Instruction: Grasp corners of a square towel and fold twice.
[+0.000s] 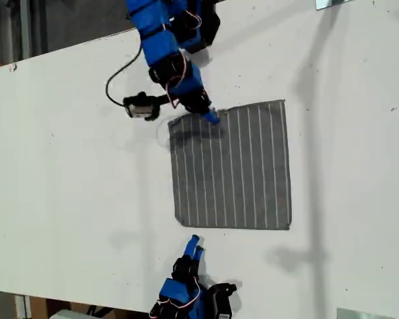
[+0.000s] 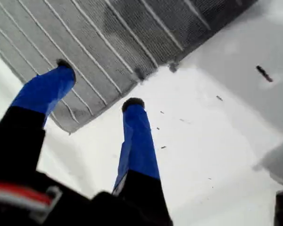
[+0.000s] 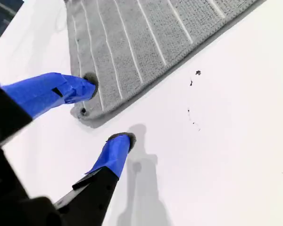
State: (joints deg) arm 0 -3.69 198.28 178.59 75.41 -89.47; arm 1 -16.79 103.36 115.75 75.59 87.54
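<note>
On the white surface point(image 1: 66, 199) the thin grey white-striped square towel point(image 1: 233, 166) lies unfolded; the first hand point(image 2: 99, 84) and the second hand point(image 3: 106, 109) are spread, empty, at its corners point(image 3: 82, 113); pinching is needed next.

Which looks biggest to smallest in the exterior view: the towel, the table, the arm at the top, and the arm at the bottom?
Largest first: table, towel, top arm, bottom arm. Both arms are cut off by the frame, so this ranks only what shows.
</note>
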